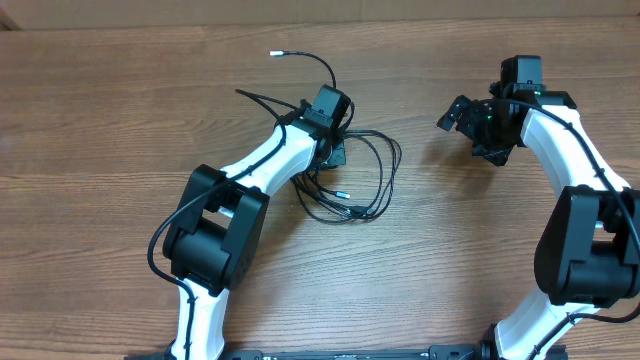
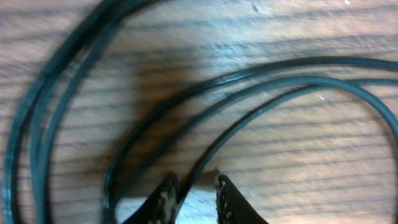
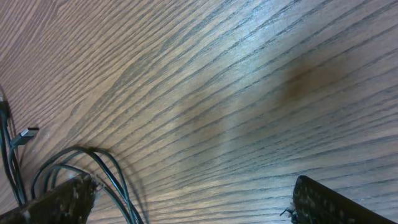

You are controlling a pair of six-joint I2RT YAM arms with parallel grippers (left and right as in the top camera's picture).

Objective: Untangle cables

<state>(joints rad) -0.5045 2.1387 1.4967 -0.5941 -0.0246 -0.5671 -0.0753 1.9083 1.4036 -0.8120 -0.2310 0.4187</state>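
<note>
Between the fingertips of the left claw (image 2: 196,190) runs one strand of the cables (image 2: 311,78). The jaws stand narrow, with a sliver of gap visible beside the strand, so it looks lined up for a pinch rather than firmly clamped. Just ahead of that claw two more strands sweep in parallel arcs across the bench (image 3: 249,74), and off to its left side three more curve away together.

Judging by the overhead view, the untangling is at an early stage. Loops overlap under and just beyond the left claw, and no cord lies apart on its own. One lead with a silver plug tip (image 1: 276,53) trails out past the claw, but its other part runs back into the pile. Every cord is left to pull free and lay out separately.

Well apart to the side, the right claw (image 1: 468,117) hangs with its jaws at full spread and nothing between them. Only the cables' edge and a small flat plug (image 3: 25,134) lie beside its left finger.
</note>
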